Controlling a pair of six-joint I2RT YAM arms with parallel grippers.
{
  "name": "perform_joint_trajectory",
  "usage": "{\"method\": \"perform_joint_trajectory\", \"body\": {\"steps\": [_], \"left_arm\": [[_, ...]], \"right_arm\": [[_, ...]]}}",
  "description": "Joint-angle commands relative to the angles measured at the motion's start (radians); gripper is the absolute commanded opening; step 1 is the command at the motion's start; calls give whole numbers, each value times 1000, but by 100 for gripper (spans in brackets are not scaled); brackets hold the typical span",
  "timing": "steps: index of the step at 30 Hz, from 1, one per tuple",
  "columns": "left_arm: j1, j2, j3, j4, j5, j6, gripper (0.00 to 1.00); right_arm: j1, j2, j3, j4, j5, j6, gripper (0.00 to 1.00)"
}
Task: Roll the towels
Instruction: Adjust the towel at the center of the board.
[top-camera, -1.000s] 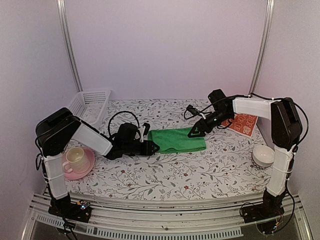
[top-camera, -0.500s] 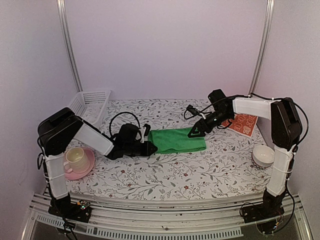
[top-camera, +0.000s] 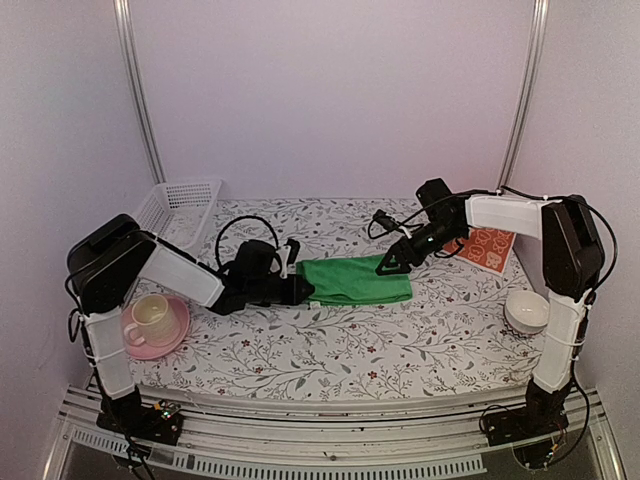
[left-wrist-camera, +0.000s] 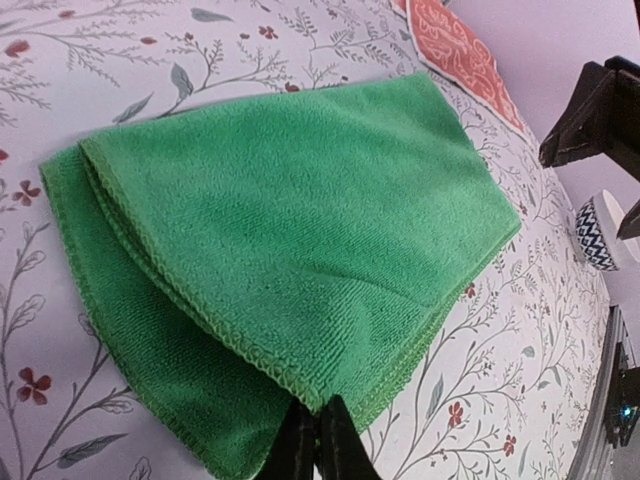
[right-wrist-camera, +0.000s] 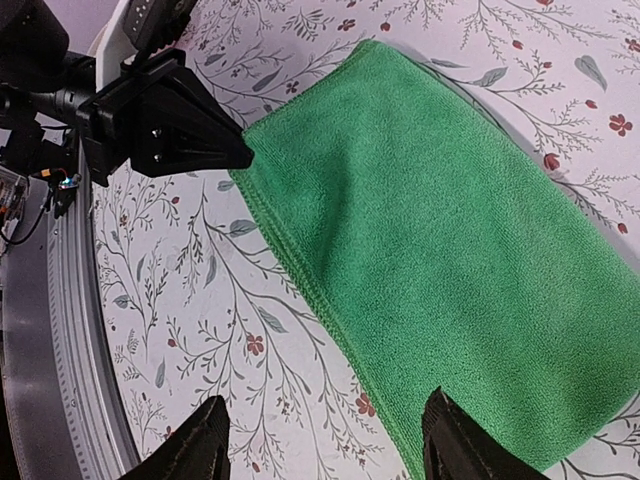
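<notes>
At the far left a white basket (top-camera: 180, 205) stands at the back of the flowered table (top-camera: 330, 350), and nearer the front a pale cup (top-camera: 151, 313) sits on a pink plate (top-camera: 170, 342).

The left arm reaches low across the cloth-covered surface toward the middle. The left gripper (top-camera: 308, 292) has its two fingers pressed together with no gap between them. In the left wrist view the tips meet on the stitched hem of the green towel (top-camera: 355, 280), where the upper folded layer comes to a corner. So the left gripper is clamped on that edge, at the towel's left end.

The green towel lies in the middle of the table, folded over on itself into a long flat shape, with its layers slightly offset along the left side. It is not rolled.

The right gripper (top-camera: 390, 265) sits over the towel's far edge, toward its right end. Its fingers (right-wrist-camera: 190, 450) stand wide apart and nothing is between them. In the right wrist view they straddle the towel's edge, and whether the tips touch the cloth cannot be told.

Further right, the orange-red towel (top-camera: 487, 248) with the white pattern lies flat near the back right corner, partly hidden by the right arm and apart from the green one. A small bowl (top-camera: 526, 312) stands near the front right.
</notes>
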Motion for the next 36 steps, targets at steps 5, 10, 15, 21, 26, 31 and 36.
{"method": "perform_joint_trajectory", "body": {"steps": [5,10,15,21,26,31,36], "left_arm": [[7,-43,30,-69,-51,43,4],[7,-38,29,-93,-61,52,4],[6,-26,30,-110,-69,51,4],[2,-17,33,-130,-65,51,6],[1,-38,13,-145,-73,49,26],[3,-114,4,-167,-125,72,45],[15,-107,121,-243,-165,137,49]], "right_arm": [[3,24,-6,1,14,-8,66],[3,27,-6,1,15,-8,66],[3,31,-6,-1,19,-8,66],[4,45,-4,2,41,-7,66],[3,75,0,0,79,7,65],[2,102,9,-12,93,22,61],[-16,115,16,-28,85,27,49]]}}
